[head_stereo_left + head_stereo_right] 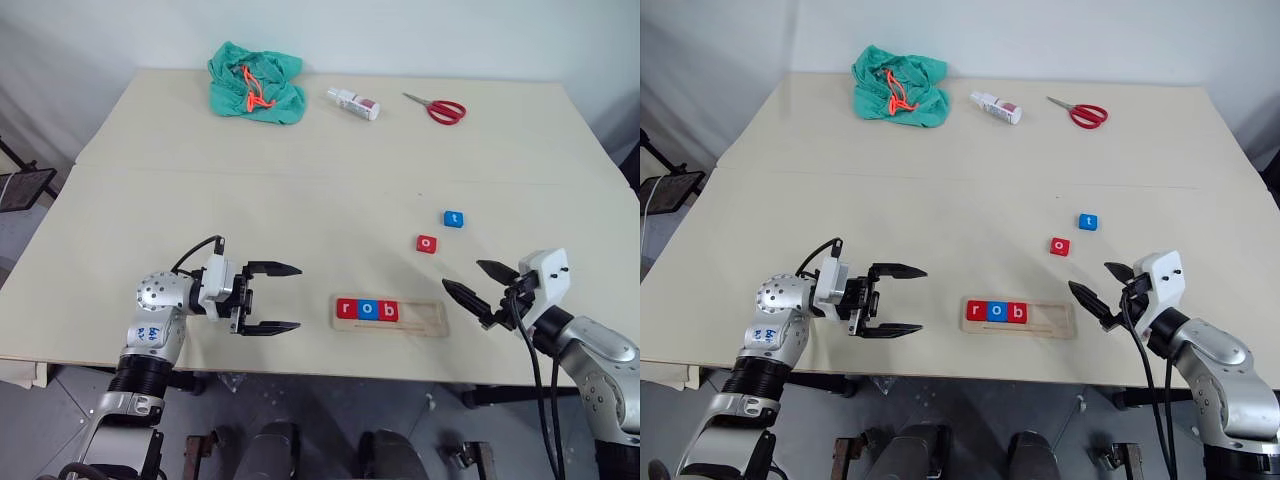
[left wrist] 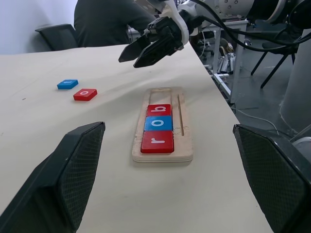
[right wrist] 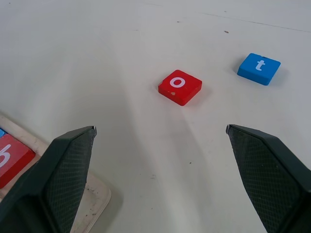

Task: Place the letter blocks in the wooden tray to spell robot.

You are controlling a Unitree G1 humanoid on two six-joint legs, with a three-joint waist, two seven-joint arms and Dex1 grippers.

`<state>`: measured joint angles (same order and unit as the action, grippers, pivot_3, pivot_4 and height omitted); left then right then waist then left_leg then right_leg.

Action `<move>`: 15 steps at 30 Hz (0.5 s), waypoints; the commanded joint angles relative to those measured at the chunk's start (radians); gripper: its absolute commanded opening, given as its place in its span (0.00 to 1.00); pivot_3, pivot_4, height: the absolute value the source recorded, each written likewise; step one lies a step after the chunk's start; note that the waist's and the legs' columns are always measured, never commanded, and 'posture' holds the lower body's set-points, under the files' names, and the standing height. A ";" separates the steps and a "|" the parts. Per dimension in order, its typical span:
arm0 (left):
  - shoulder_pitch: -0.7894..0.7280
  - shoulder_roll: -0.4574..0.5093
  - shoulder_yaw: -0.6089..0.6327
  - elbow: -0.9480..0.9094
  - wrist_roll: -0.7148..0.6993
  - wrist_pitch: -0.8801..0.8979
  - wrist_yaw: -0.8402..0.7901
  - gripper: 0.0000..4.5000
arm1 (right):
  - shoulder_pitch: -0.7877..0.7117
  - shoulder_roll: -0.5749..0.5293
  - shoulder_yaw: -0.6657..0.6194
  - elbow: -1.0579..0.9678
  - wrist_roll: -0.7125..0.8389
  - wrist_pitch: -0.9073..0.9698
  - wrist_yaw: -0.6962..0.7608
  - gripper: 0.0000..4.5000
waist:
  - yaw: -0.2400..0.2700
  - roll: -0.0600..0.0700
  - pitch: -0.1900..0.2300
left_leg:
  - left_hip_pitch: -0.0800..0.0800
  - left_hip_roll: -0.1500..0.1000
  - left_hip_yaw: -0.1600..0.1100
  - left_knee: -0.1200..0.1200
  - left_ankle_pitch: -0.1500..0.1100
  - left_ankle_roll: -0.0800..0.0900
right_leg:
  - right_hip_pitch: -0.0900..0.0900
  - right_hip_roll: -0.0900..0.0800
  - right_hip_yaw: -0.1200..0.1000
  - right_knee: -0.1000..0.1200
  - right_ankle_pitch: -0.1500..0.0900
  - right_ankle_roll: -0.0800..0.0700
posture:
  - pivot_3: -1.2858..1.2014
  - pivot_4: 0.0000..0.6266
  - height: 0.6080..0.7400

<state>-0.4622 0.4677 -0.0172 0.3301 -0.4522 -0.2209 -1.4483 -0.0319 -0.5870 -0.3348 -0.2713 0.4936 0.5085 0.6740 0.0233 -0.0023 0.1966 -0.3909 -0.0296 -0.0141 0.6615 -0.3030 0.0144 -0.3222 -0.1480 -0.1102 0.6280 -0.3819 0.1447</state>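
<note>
so the wooden tray [image 1: 425,322] sits near the front edge of the tabletop [image 1: 300,210] with red r [image 1: 346,309], blue o [image 1: 367,310], red b [image 1: 389,311] in its left end; red o [image 1: 427,243] and blue t [image 1: 454,218] lie loose further back; left tool [image 1: 272,298] and right tool [image 1: 478,284] both spread wide, holding nothing
</note>
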 commanded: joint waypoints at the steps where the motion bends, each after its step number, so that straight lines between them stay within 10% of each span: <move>1: -0.009 0.007 0.012 -0.008 0.000 -0.015 -0.006 1.00 | -0.037 0.004 0.012 -0.031 0.001 0.015 -0.043 1.00 | 0.000 0.000 0.000 | 0.000 0.000 0.000 0.000 0.000 0.000 | 0.000 0.000 0.000 0.000 0.000 0.000 | 0.52 0.24 1.00; 15: 0.066 0.009 0.017 -0.101 -0.008 0.000 0.035 1.00 | -0.290 0.286 0.236 0.103 -0.203 0.015 -0.408 1.00 | -0.024 0.000 0.000 | 0.000 0.000 -0.001 -0.002 0.000 0.000 | -0.002 0.000 0.001 0.002 0.000 0.000 | 0.52 0.24 1.00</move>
<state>-0.4080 0.4692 -0.0104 0.2741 -0.4510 -0.2202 -1.4216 -0.3027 -0.3089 -0.1076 -0.1788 0.3286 0.5623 0.3069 -0.0005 -0.0023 0.1966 -0.3905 -0.0296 -0.0150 0.6592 -0.3028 0.0140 -0.3242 -0.1478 -0.1095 0.6298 -0.3819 0.1446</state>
